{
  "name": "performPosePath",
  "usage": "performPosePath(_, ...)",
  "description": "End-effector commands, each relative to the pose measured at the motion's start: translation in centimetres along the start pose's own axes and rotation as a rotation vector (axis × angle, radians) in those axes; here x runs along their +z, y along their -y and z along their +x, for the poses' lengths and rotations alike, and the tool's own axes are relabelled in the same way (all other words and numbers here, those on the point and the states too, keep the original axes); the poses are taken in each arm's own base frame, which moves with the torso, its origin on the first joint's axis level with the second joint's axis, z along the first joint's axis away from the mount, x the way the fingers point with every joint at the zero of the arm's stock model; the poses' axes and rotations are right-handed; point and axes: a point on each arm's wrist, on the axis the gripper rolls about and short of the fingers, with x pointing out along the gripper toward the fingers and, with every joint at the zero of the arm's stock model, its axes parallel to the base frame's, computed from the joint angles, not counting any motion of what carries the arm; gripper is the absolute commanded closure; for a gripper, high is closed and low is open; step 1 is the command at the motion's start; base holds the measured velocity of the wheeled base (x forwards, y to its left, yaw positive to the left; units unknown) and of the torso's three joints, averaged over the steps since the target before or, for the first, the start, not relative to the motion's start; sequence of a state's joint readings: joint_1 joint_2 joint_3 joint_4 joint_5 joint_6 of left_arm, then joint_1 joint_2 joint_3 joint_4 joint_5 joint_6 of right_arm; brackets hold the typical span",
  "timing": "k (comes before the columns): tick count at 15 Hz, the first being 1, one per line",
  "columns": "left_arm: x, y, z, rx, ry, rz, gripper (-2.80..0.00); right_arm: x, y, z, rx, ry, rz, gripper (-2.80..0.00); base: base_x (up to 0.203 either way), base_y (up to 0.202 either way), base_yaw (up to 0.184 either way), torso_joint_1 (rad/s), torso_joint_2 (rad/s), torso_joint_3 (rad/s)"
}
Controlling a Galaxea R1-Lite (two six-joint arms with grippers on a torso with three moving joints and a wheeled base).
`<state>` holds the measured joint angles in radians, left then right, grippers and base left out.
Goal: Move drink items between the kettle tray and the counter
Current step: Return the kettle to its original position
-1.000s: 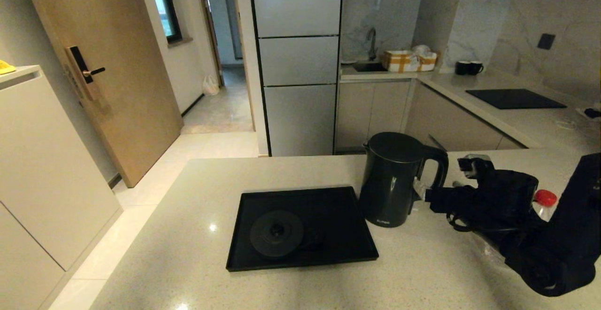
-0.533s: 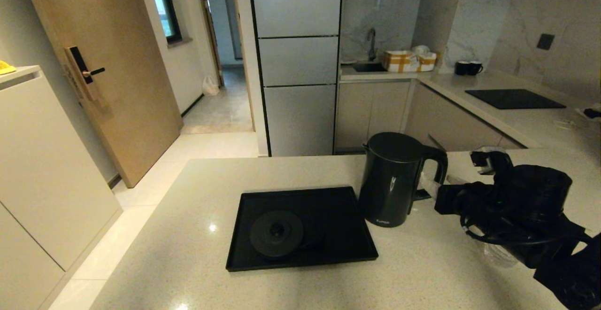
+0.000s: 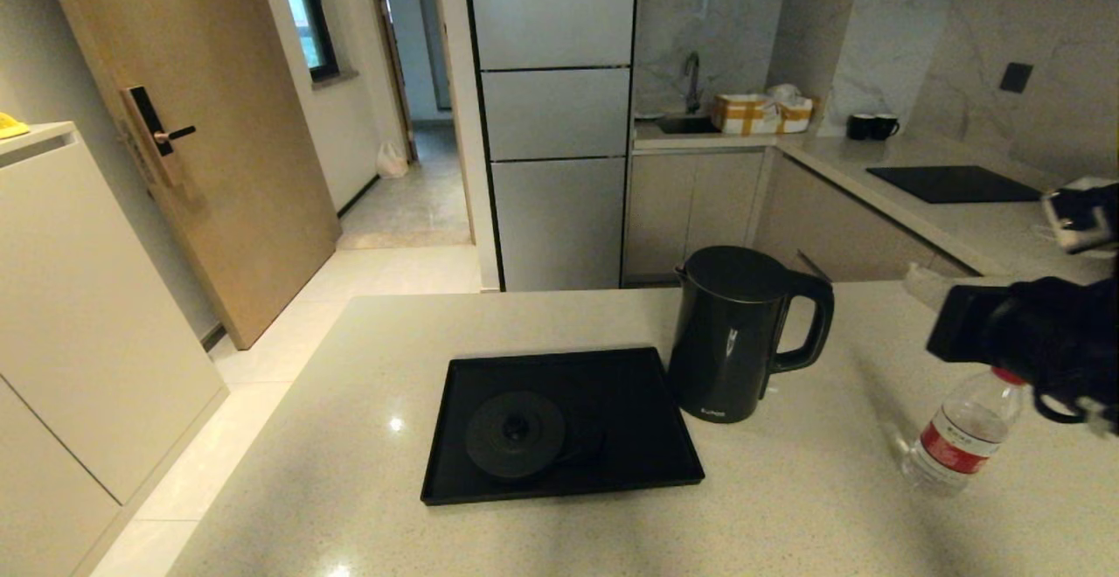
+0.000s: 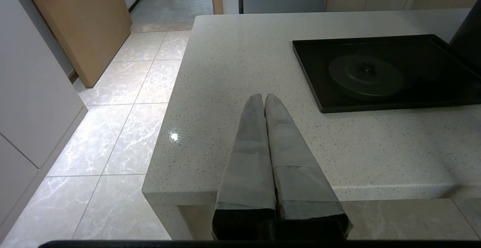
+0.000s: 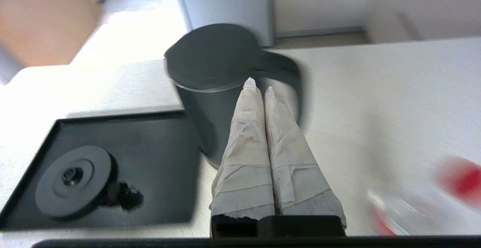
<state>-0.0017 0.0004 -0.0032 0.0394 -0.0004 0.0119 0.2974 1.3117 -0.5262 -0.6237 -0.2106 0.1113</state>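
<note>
The kettle [image 3: 743, 332] stands upright on the counter [image 3: 367, 358], just off the right edge of the tray [image 3: 559, 481], with its loop handle turned toward the robot's right. That handle direction is what the next move seems to turn on: the right gripper [image 5: 258, 84] is the nearer one, hanging over the right side of the counter, well apart from the kettle, and from there the kettle lies to its left and lower, the handle facing it. Its two taped fingers [image 5: 244, 158] are pressed together tip to tip and hold nothing. The kettle's long axis is vertical, so a grasp would likely have to come in sideways at the handle, with the fingers first spread apart. The bottle [image 3: 962, 433] stands upright on the counter almost directly beneath the right arm, its red cap partly hidden by the wrist in the head view; it is much closer to this gripper than the kettle is, below it. The round base [image 3: 514, 434] on the tray is bare, so the tray carries neither drink item at present. The left gripper [image 4: 263, 99] is parked low at the counter's near left corner, fingers closed and empty, the tray off to its right.
</note>
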Motion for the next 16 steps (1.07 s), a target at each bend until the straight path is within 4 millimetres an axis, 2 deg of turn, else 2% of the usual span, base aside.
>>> performPosePath(1, 0.0, 0.0, 0.0, 0.001, 0.000, 0.000, 0.00, 2.0, 1.4, -7.4, -0.071, 0.005, -0.001, 0.00, 0.000, 0.000, 0.000, 0.000, 0.00, 0.000)
performPosePath(3, 0.0, 0.0, 0.0, 0.001, 0.000, 0.000, 0.00, 2.0, 2.5, -11.2, -0.164, -0.010, 0.012, 0.00, 0.000, 0.000, 0.000, 0.000, 0.00, 0.000)
performPosePath(6, 0.0, 0.0, 0.0, 0.001, 0.000, 0.000, 0.00, 1.8, 4.3, -18.0, -0.294, 0.001, 0.041, 0.00, 0.000, 0.000, 0.000, 0.000, 0.00, 0.000)
performPosePath(8, 0.0, 0.0, 0.0, 0.001, 0.000, 0.000, 0.00, 2.4, 4.8, -24.0, -0.431, 0.067, 0.052, 0.00, 0.000, 0.000, 0.000, 0.000, 0.00, 0.000)
performPosePath(10, 0.0, 0.0, 0.0, 0.001, 0.000, 0.000, 0.00, 0.4, 4.5, -29.0, -0.505, 0.115, 0.014, 0.00, 0.000, 0.000, 0.000, 0.000, 0.00, 0.000)
performPosePath(12, 0.0, 0.0, 0.0, 0.001, 0.000, 0.000, 0.00, -1.9, 4.1, -32.0, -0.534, 0.159, -0.008, 0.00, 0.000, 0.000, 0.000, 0.000, 0.00, 0.000)
performPosePath(14, 0.0, 0.0, 0.0, 0.001, 0.000, 0.000, 0.00, -4.6, 3.9, -33.7, -0.481, 0.218, -0.014, 0.00, 0.000, 0.000, 0.000, 0.000, 0.00, 0.000)
performPosePath(16, 0.0, 0.0, 0.0, 0.001, 0.000, 0.000, 0.00, -6.8, 4.0, -31.6, -0.384, 0.203, -0.016, 0.00, 0.000, 0.000, 0.000, 0.000, 0.00, 0.000)
